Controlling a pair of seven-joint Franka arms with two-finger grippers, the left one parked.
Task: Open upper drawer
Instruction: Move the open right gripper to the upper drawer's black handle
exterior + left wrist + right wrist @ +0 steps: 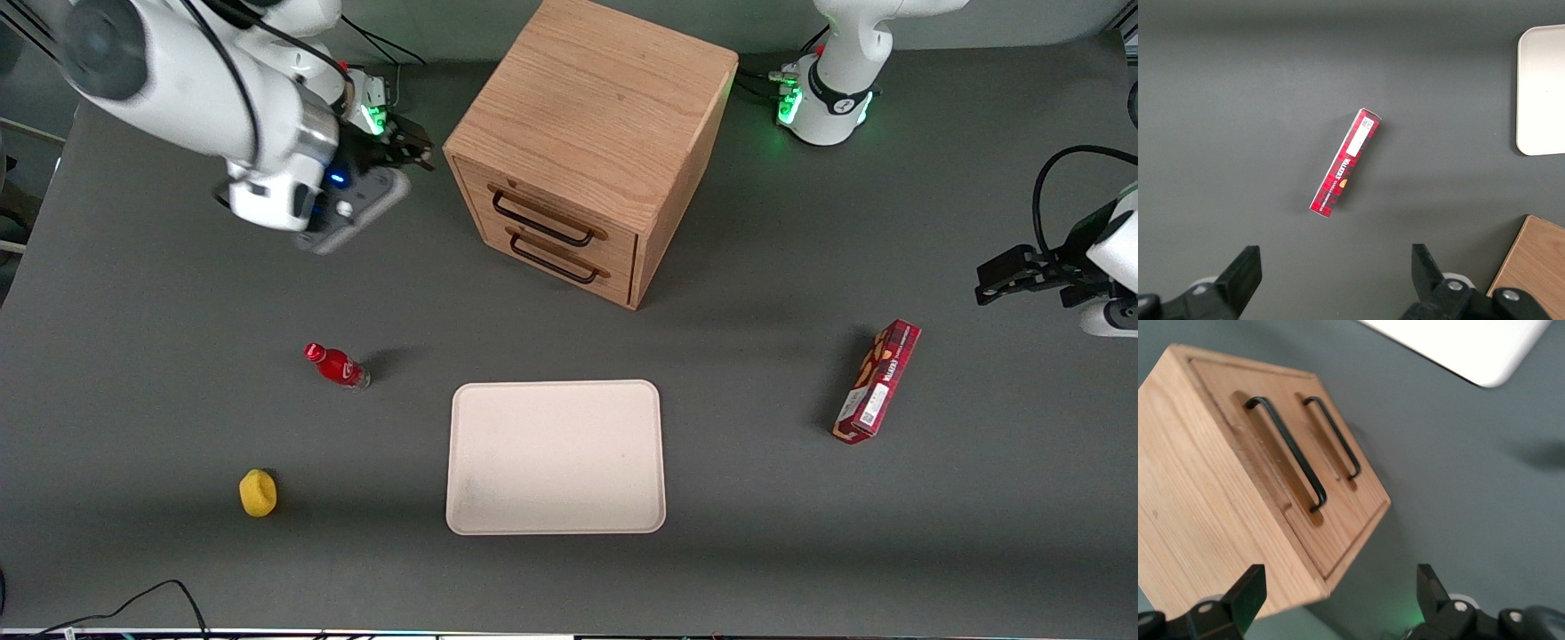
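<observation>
Grey table [133, 373] is seen carrying, nearest the front camera, a yellow lemon [258, 493] and a cream tray [556, 458]. Farther off, the upper drawer [547, 213] is seen closed in the oak cabinet [605, 98]. Beside that cabinet, toward the working arm's end, the tool [413, 147] is held above the table, fingers [1248, 590] apart, nothing gripped.

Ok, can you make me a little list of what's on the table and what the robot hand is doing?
cabinet: light oak, two drawers
upper drawer: shut, black bar handle
bottom drawer: shut
gripper: open, in the air beside the cabinet, toward the working arm's end, touching nothing
tray: cream, bare, nearer the front camera than the cabinet
red bottle: standing upright
yellow fruit
red box: toward the parked arm's end
</observation>
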